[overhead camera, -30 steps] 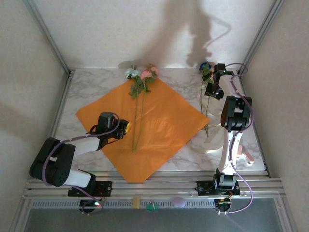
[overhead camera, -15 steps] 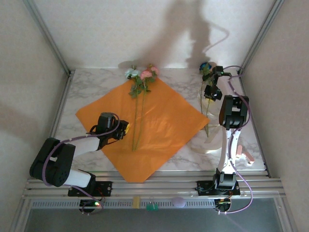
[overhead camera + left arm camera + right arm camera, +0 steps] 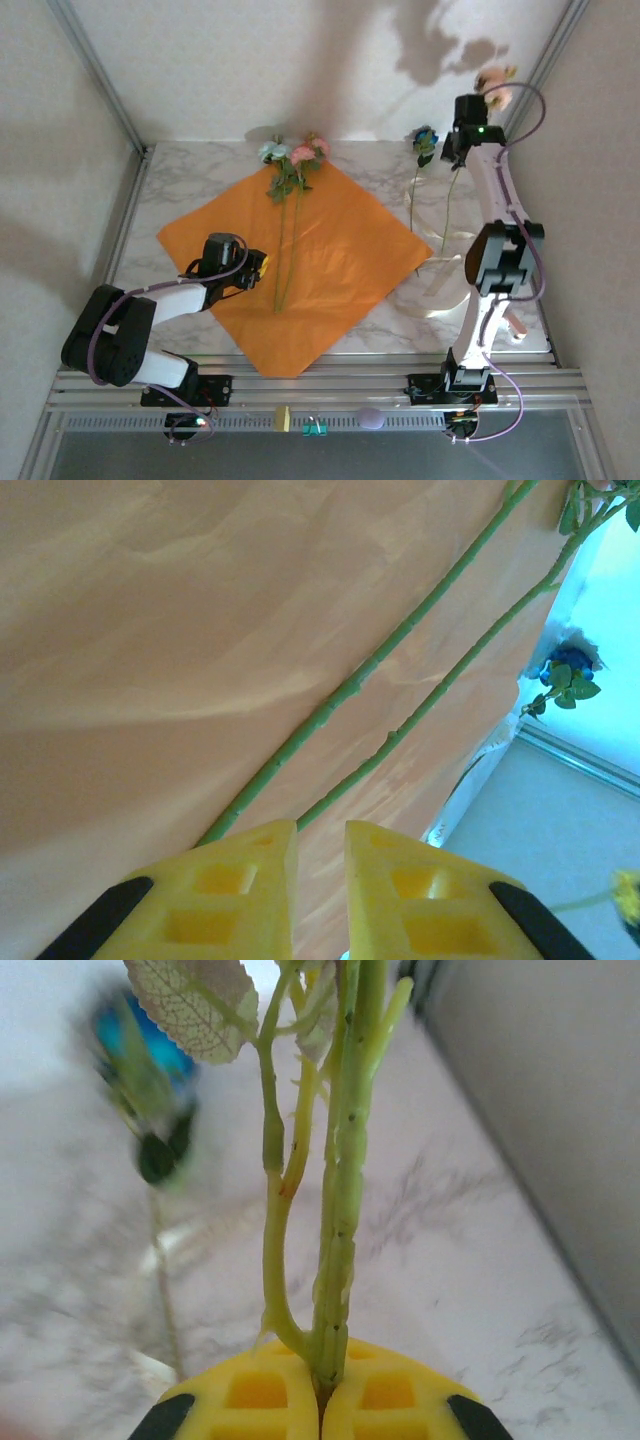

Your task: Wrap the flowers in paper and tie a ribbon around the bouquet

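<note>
Aloft, pinching a pink flower [image 3: 493,88] by its hanging stem in the clenched right gripper [image 3: 322,1390], well right of the paper [image 3: 340,270] and its two laid flowers [image 3: 290,165], with the left gripper [image 3: 320,870] beside their stems, narrowly parted, apparently empty.

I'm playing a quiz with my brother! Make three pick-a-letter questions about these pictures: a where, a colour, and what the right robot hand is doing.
1. Where do the two long stems lie?
A on the orange paper
B in a vase
C on the floor

2. What colour is the flower lying on the table beside the paper?
A yellow
B blue
C red

3. The right gripper is:
A open and empty
B shut on ribbon
C shut on a flower stem

Answers: A, the stems cross the sheet; B, its bloom is blue; C, the yellow fingers pinch the green stem.
</note>
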Robot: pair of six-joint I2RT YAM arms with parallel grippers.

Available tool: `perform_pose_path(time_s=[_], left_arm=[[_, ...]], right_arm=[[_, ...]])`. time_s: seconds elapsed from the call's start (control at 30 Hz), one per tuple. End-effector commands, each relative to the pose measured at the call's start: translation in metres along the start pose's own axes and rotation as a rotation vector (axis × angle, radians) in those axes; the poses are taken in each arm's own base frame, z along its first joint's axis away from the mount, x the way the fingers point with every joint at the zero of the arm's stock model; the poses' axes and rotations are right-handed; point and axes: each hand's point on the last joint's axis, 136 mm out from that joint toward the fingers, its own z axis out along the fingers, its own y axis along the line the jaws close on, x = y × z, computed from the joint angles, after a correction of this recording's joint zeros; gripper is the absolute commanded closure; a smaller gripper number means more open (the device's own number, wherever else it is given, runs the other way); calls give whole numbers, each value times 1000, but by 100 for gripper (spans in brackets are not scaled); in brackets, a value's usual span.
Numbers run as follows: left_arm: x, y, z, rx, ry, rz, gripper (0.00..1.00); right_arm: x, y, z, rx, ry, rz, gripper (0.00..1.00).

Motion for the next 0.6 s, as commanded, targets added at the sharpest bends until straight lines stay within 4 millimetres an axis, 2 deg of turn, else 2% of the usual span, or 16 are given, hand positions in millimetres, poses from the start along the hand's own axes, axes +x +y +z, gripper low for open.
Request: perform_pose_path(time_s=[0.0,0.03,0.1,0.17,0.3,0.43,0.57], left_arm=[[5,-3,-1,1,18,25,81],[5,-2,-1,-1,18,25,80],[5,-2,-1,1,17,24,80],[5,-2,-1,3,16,22,80],[6,-2,0,5,22,23,80],[6,0,-1,0,23,22,80],[7,2,-2,1,24,22,80]], right_arm=[[-8,36,-47,-116,-61,-13,100],[1,48,-51,-175,-29,10,100],[38,86,-56,-326,94,72,100],[87,133,-57,-477,237,99,100],[167,207,-62,-597,424,43,100],[210,254,-57,-651,519,9,100],[241,287,-39,-669,573,-35,100]])
